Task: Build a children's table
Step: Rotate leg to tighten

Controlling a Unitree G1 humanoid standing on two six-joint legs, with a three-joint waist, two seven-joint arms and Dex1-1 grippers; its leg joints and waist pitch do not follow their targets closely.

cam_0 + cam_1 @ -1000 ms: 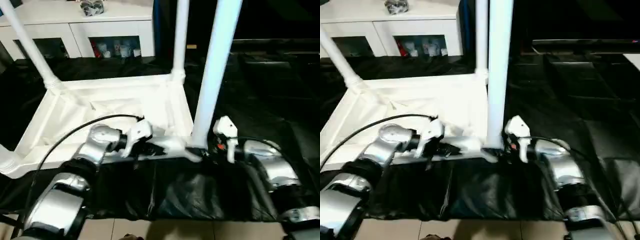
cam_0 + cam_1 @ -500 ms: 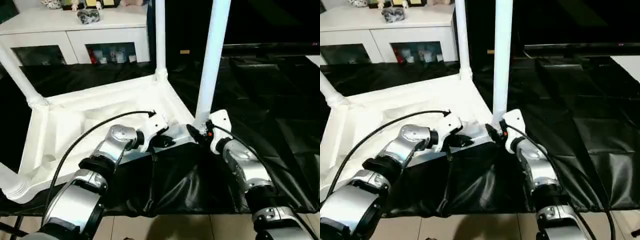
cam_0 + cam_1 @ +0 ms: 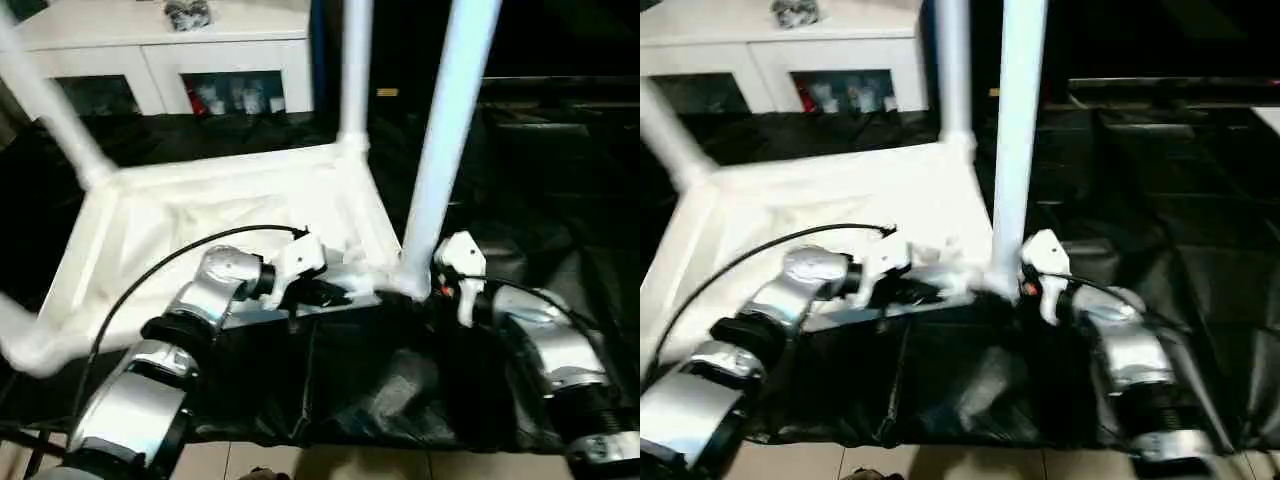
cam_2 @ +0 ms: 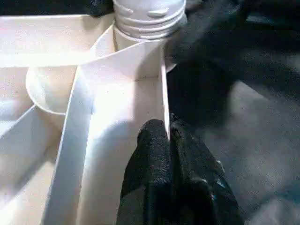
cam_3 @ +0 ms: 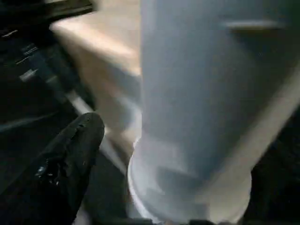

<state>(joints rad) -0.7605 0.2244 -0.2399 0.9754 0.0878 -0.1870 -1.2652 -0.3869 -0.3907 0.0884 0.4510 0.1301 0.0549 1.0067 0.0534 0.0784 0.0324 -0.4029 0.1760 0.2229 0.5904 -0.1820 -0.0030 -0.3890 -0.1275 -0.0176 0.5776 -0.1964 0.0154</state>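
Tabletop (image 3: 215, 215) lies upside down on the black sheet (image 3: 520, 200), legs up. My left gripper (image 4: 169, 140) is pinched on its near rim; my right gripper (image 3: 425, 290), at the near leg (image 3: 445, 150), is loose. I worry the leg isn't fully seated and could tip if bumped.

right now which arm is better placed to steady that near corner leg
Right. The right gripper sits at the base of the near white tubular plastic leg, jaws apart beside it. The left gripper is shut on the white ribbed tabletop's rim.
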